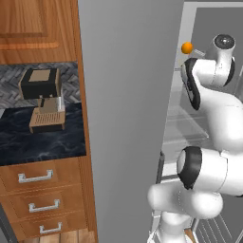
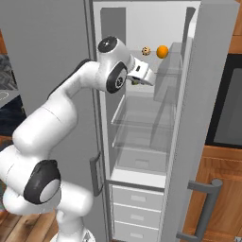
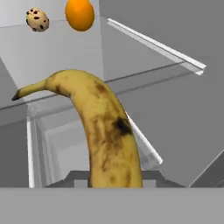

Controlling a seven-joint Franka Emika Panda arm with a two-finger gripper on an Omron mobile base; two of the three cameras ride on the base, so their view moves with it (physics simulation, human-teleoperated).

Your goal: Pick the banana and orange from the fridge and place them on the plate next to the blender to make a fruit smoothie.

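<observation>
Left base view: the fridge [image 1: 128,118] door edge fills the middle, and the arm bends up at the right into the open fridge. The orange [image 1: 187,48] sits at about one o'clock, just left of the white wrist. A black-and-tan coffee machine [image 1: 42,97] stands on the dark counter [image 1: 42,137] at nine o'clock.

Right base view: the gripper [image 2: 140,80] reaches onto an upper shelf of the fridge [image 2: 215,94], at about twelve o'clock. The orange [image 2: 162,51] rests farther back on that shelf, at the gripper's one o'clock, with a brown-speckled lump [image 2: 146,50] just beside it on the left.

Hand view: the banana [image 3: 103,131] rises from the bottom centre, pinched between the fingers pressed in on its lower end; its stem curls off to ten o'clock. The orange [image 3: 79,14] lies at twelve o'clock, the speckled lump [image 3: 36,19] at eleven.

Risks, as I judge them: the grip is at one end, so the banana may swing or slip on the way out, and its free end could catch the shelf below or the door bins.
</observation>
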